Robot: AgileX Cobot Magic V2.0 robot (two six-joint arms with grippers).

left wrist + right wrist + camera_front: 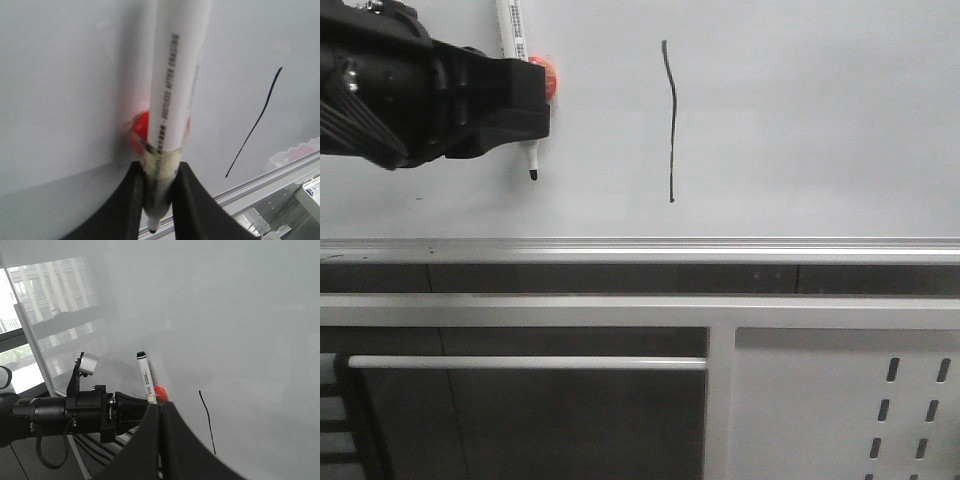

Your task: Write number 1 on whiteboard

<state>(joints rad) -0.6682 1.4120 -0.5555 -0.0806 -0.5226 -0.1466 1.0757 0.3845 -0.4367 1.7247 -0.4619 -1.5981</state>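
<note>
On the whiteboard, a little right of its middle in the front view, you have the number 1 already drawn: a thin black stroke, roughly vertical and slightly wavy, ending above the silver rail along the board's lower edge. To its left, well apart from the stroke, your left hand is clamped on the marker pen, fingers closed snugly around the barrel near the writing end, with the uncapped black tip pointing down beside a small red object on the board. Whether the tip is touching the surface you cannot tell from these views. That is the risk: judged from here, any drift toward the board or sideways with the tip exposed could leave a stray mark or smear beside the finished digit, so a retreat should go straight away from the board. Your right hand appears pressed closed and holds nothing.
</note>
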